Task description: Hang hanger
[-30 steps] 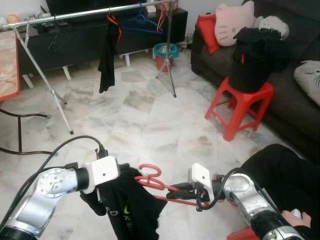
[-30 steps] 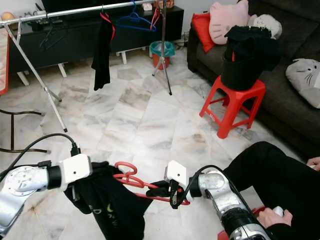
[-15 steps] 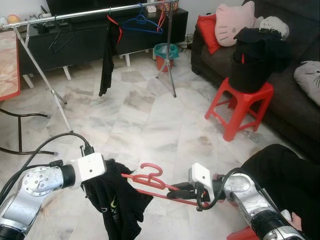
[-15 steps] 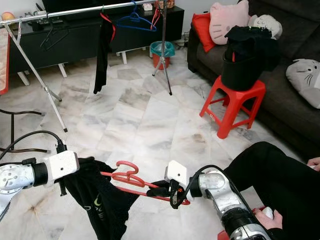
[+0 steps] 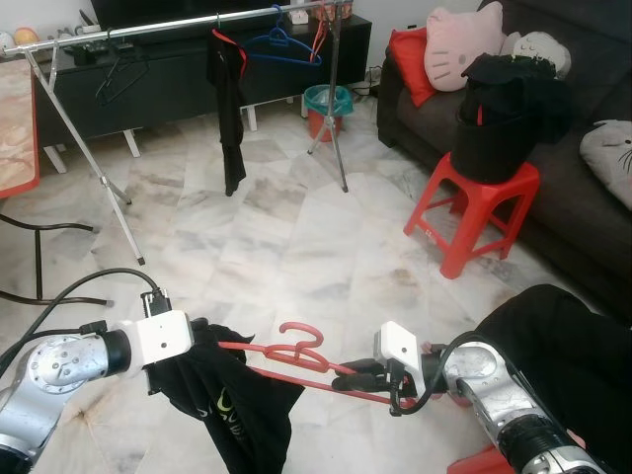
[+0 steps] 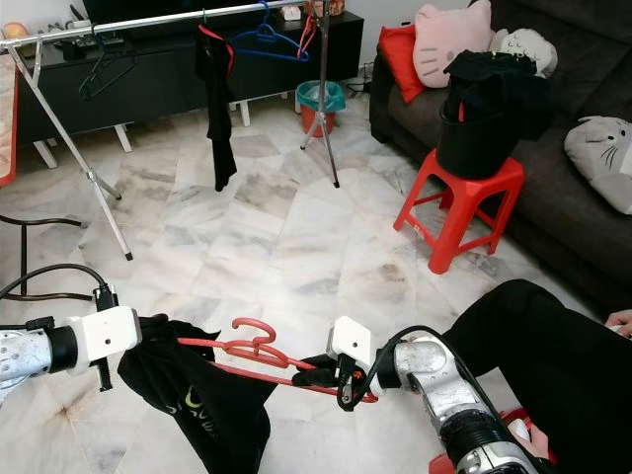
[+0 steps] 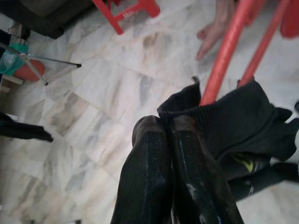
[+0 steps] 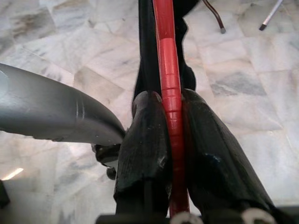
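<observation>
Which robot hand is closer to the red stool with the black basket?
Right. The right gripper is nearer the red stool; the left gripper holds the black garment farther away.

1. A home living room is showing: a dark sofa (image 5: 583, 197) carrying cat-face cushions (image 5: 462, 44).
2. Marble floor tiles (image 5: 296, 237) are lying underfoot.
3. A clothes-drying rack (image 5: 148, 30) is standing before a low black TV cabinet (image 5: 178, 74).

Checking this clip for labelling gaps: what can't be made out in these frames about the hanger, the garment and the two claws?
- Red hanger: its left end is buried in the black garment, so how far it is threaded is hidden, in both eye views.
- Left claw: shut on the garment, though the cloth covers the fingertips.
- Garment's lower part: cut off by the eye views' bottom edge.
- Right claw is shut on the hanger.
</observation>
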